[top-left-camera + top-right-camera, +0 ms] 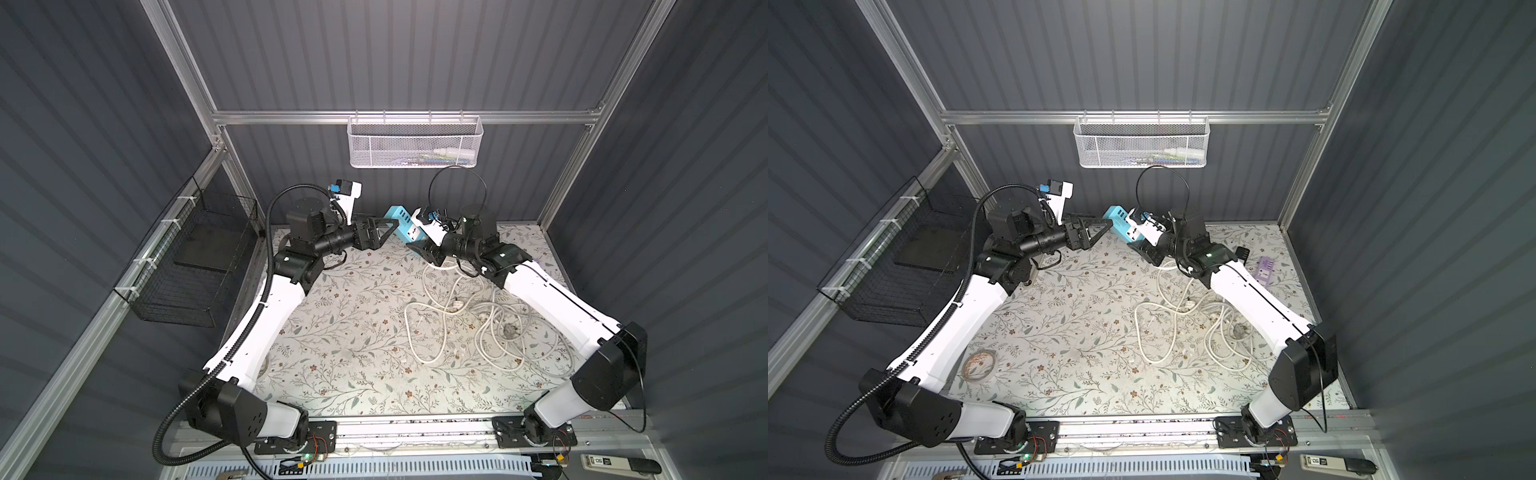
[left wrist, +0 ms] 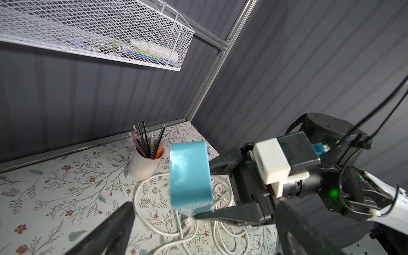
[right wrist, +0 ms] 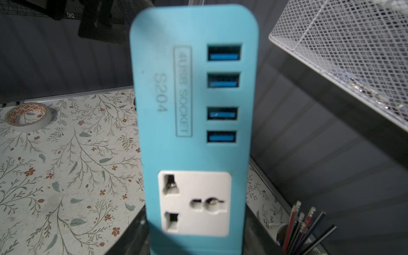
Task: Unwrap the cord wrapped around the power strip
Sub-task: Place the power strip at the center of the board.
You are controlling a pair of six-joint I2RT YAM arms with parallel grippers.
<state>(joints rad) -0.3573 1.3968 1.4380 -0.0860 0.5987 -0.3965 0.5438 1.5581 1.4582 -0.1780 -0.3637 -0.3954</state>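
Observation:
The light blue power strip point(image 1: 401, 222) point(image 1: 1119, 222) hangs raised over the back middle of the table. My right gripper point(image 1: 411, 239) point(image 2: 203, 193) is shut on its lower end, one finger on each side. Its face with several USB ports and a white socket fills the right wrist view point(image 3: 194, 110), and no cord crosses that face. The white cord point(image 1: 457, 316) point(image 1: 1183, 320) point(image 2: 159, 229) lies in loose tangled loops on the floral table below and to the right. My left gripper point(image 1: 386, 227) point(image 2: 205, 202) stands open just left of the strip's upper end, holding nothing.
A white cup of pencils point(image 2: 144, 163) stands at the back near the wall. A tape roll point(image 1: 980, 365) lies front left. A purple power strip point(image 1: 1264, 270) lies at the right edge. A white mesh basket point(image 1: 415, 141) hangs on the back rail, a black wire basket point(image 1: 195, 257) at the left.

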